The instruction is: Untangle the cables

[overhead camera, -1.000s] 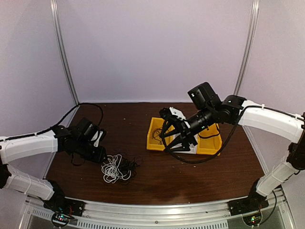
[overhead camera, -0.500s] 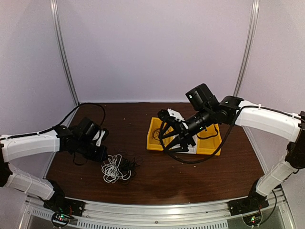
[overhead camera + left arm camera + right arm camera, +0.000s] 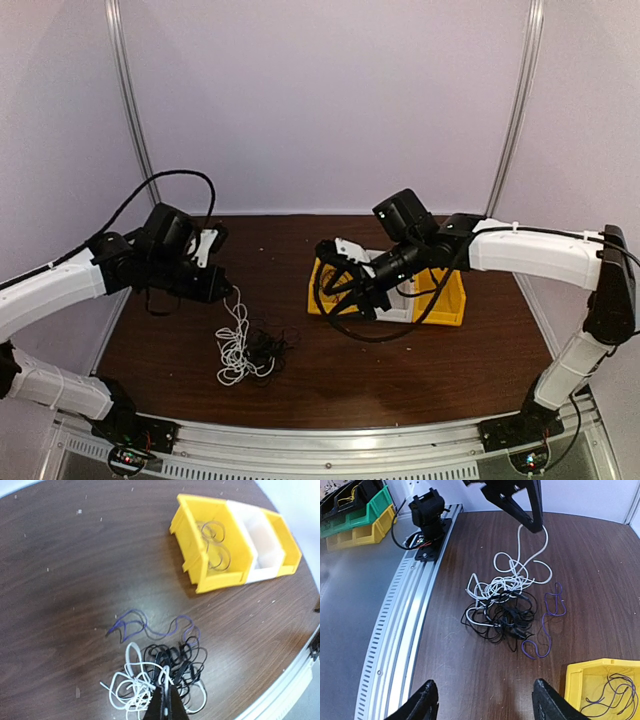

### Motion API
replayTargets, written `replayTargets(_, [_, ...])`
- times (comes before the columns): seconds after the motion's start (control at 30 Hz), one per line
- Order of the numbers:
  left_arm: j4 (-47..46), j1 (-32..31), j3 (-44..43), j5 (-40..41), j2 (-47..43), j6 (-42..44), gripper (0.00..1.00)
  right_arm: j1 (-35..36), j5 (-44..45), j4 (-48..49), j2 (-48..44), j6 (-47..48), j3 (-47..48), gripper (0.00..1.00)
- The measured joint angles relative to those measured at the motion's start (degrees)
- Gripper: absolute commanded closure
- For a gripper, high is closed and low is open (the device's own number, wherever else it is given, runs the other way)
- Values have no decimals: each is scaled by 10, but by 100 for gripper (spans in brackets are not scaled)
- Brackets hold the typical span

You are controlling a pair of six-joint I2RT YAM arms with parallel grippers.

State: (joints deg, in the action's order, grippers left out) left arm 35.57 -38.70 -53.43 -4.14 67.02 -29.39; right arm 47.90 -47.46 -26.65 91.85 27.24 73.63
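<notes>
left gripper (image 3: pixel 226 291) is pinching the white cable (image 3: pixel 238 318), fingers closed on it, above the tangle (image 3: pixel 250 350) lying on the table (image 3: pixel 400 375) left of the yellow bin (image 3: pixel 222 582). right gripper (image 3: pixel 485 685) is hovering, fingers spread, empty. judgement: lifting slowly and vertically is advisable, since the black cables (image 3: pixel 505 622) are appearing interlaced.

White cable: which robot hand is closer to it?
Left. The left gripper pinches a strand of the white cable; the right gripper hangs open by the yellow bin, well away.
</notes>
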Motion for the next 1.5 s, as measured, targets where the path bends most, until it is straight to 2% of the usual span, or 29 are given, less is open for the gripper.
replayTargets(0.4, [38, 0, -209, -13, -57, 44, 100, 2, 21, 137, 81, -113, 126, 34])
replayTargets(0.73, [49, 0, -325, -22, -42, 59, 100, 34, 19, 147, 156, -146, 235, 30])
replayTargets(0.97, [39, 0, -317, -43, -34, 59, 100, 38, 4, 143, 160, -171, 266, 32])
replayTargets(1.23, [-2, 0, -225, -76, -29, 64, 100, 31, 85, 52, 84, -105, 266, 45])
replayTargets(1.37, [-38, 0, -179, -117, -23, 63, 100, 28, 116, 48, 42, -80, 250, 51])
replayTargets(1.5, [-66, -5, -165, -159, -6, 64, 100, 28, 126, 45, 31, -68, 230, 52])
